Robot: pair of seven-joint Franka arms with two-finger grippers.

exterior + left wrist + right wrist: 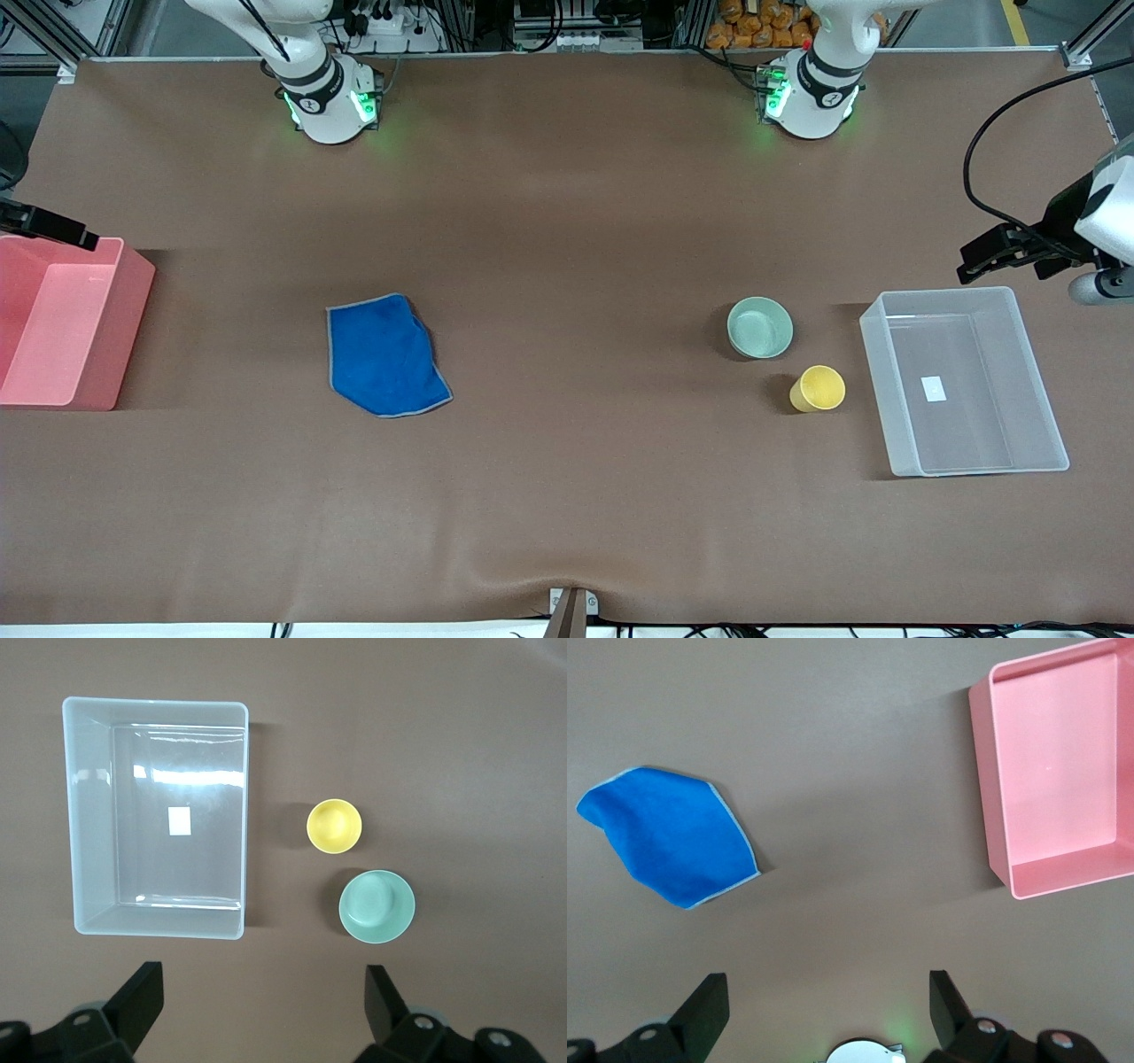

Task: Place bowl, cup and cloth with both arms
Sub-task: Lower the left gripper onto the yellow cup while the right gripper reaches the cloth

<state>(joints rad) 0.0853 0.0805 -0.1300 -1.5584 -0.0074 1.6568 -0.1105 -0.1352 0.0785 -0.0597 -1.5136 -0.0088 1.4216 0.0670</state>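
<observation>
A shallow, smooth, pale mint-green round bowl [760, 327] sits upright and empty on the bench, toward the left arm's end. Just beside it, slightly nearer the front camera and not touching, stands a small, plain yellow handleless cup [818, 388], upright and empty. Well apart, toward the right arm's end, a bright blue towel-like cloth with grey edging [386, 356] lies flat, slightly rumpled.

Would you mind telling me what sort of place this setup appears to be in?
Most likely a robotics lab or test cell: two arms are mounted at a brown-covered table, aluminium framing and cabling run along its edge, and a clear bin and pink bin sit at its ends.
</observation>
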